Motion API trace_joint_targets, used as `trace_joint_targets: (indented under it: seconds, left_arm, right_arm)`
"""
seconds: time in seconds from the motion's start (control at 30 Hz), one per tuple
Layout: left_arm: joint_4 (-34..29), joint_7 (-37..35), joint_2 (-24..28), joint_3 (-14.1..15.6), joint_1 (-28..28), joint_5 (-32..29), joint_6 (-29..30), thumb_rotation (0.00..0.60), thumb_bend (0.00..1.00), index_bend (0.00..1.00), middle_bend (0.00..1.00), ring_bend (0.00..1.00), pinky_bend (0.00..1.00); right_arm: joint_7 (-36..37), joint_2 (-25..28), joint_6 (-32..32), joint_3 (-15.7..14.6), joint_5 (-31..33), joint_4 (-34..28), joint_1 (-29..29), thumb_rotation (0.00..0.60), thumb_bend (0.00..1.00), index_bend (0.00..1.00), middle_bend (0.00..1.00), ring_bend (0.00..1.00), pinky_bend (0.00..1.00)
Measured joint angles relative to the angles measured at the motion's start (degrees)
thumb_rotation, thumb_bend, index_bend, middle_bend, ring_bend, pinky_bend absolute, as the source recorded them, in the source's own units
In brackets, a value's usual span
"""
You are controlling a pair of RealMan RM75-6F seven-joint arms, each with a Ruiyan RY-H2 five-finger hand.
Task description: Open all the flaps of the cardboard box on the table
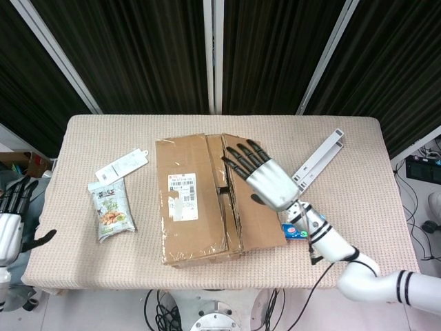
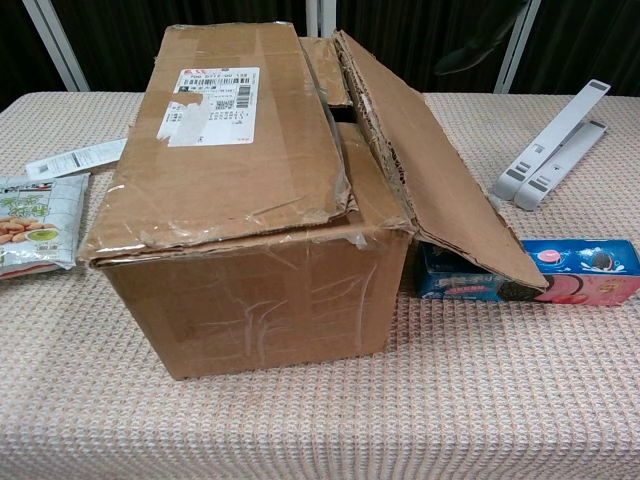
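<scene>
Table (image 1: pixel 358 234) carried beige woven cloth. On it lay box (image 1: pixel 207 200), snack bag (image 1: pixel 110 209), white tag (image 1: pixel 122 165), cookie pack (image 2: pixel 575 272), white stand (image 1: pixel 315 163).

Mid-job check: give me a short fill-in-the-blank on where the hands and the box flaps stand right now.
1. The ____ hand is spread above the cardboard box.
2. The flap with the shipping label lies ____ over the box top.
3. The cookie pack lies partly under the box's folded-out ____ flap.
4. The left hand is off the table's ____ edge.

Missing: right; closed; right; left
</scene>
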Motion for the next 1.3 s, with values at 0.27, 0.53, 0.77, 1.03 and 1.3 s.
trace_joint_targets:
  seconds: [0.27,0.53,0.77,1.03,1.3]
  left_arm:
    - [2.9,-3.4,-0.7,0.1,3.0,1.4,2.0,0.599,0.09,0.05,0.03,0.07,0.18]
    - [5.1,-5.6,-1.0,-0.9,5.3,1.7,3.6,0.599,0.09,0.05,0.03,0.07,0.18]
    - [6.4,-7.0,-1.3,-1.4,6.4,2.0,3.8,0.599,0.09,0.05,0.03,0.07,0.18]
    - [7.6,-8.5,-1.7,-2.2,7.1,2.0,3.3,0.6,0.09,0.05,0.03,0.07,0.18]
    - [8.5,-9.9,-1.9,-2.7,8.1,1.8,3.5,0.599,0.09,0.05,0.03,0.07,0.18]
  right_arm:
    - [-6.0,-11.2,-3.0,-0.6,4.7,8.2,7.1,0.6,0.0,0.0,0.0,0.0,0.0]
    - [-6.2,-17.4,-1.8,-1.6,5.9,12.5,9.7,0.6,0.0,0.0,0.0,0.0,0.0]
    - [-0.3,-20.8,2.1,-1.9,2.3,14.8,10.6,0.6,0.1,0.0,0.0,0.0,0.0]
    - [4.6,-23.1,7.8,0.0,-3.5,15.3,12.6,0.6,0.15,0.0,0.0,0.0,0.0]
    - [1.4,-25.2,7.7,3.2,-3.8,14.2,16.7,0.6,0.11,0.0,0.0,0.0,0.0]
